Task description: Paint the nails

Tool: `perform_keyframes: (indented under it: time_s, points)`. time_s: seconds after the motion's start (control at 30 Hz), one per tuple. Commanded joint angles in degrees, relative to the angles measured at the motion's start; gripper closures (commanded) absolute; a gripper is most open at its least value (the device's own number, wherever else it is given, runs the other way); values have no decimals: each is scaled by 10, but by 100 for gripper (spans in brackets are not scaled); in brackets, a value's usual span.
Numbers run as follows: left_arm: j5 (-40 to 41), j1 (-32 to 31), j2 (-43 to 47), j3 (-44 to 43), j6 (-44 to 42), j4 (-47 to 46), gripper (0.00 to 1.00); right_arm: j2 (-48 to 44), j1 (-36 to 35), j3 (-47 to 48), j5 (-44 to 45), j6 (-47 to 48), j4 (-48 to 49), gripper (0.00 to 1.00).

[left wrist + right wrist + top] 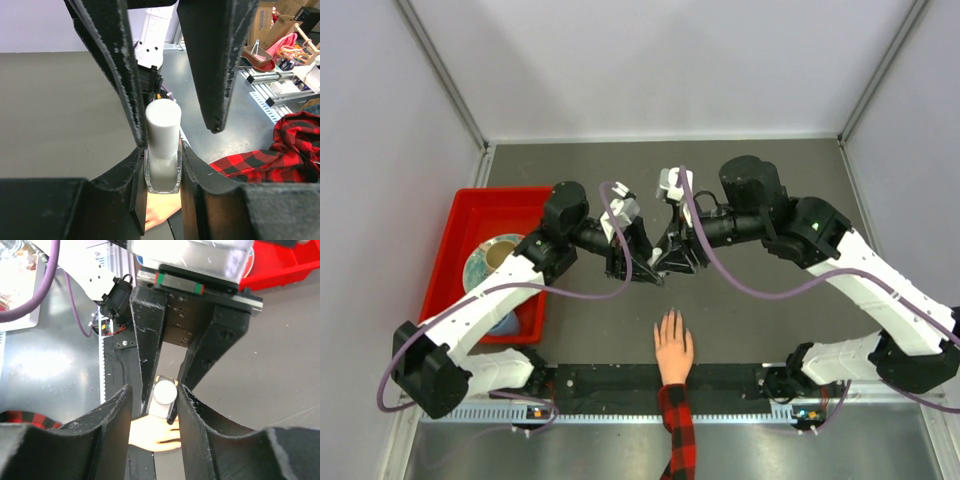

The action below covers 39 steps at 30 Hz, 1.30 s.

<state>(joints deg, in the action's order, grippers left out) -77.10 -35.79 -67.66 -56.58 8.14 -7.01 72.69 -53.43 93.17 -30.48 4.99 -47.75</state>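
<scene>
The nails [670, 319] tip a hand [673, 350] lying flat at the near edge of the desk [770, 320], just nearer than both pincers. The left pincer [640, 272] clamps a clear glass bottle [162, 172]. The right pincer [662, 264] stands partly open around its white cap [163, 125] (a gap shows on one side). Grey desk stretches rightward. A red bin [460, 205] on the left holds a round dish [492, 262].

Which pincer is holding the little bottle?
The left pincer: its fingers are clamped on the glass bottle. The right pincer only straddles the white cap, with one finger clear of it.
</scene>
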Motion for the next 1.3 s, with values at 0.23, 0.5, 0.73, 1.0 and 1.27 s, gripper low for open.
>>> perform_keyframes:
  time_s: [0.23,0.5,0.73,1.0,1.27]
  points:
    - [26,-2,7,-27,-43,26,100,26,6,41,-15,14,-18,100]
    - [426,-2,55,-21,-117,98,100,-10,-70,-31,524,-216,51,100]
    - [601,-1,118,21,-134,59,100,90,-193,62,802,-451,-66,100]
    - [475,-2,118,17,-155,68,100,32,-166,35,622,-287,48,46]
    - [247,-1,91,-5,-168,92,100,-64,-54,9,258,-105,39,37]
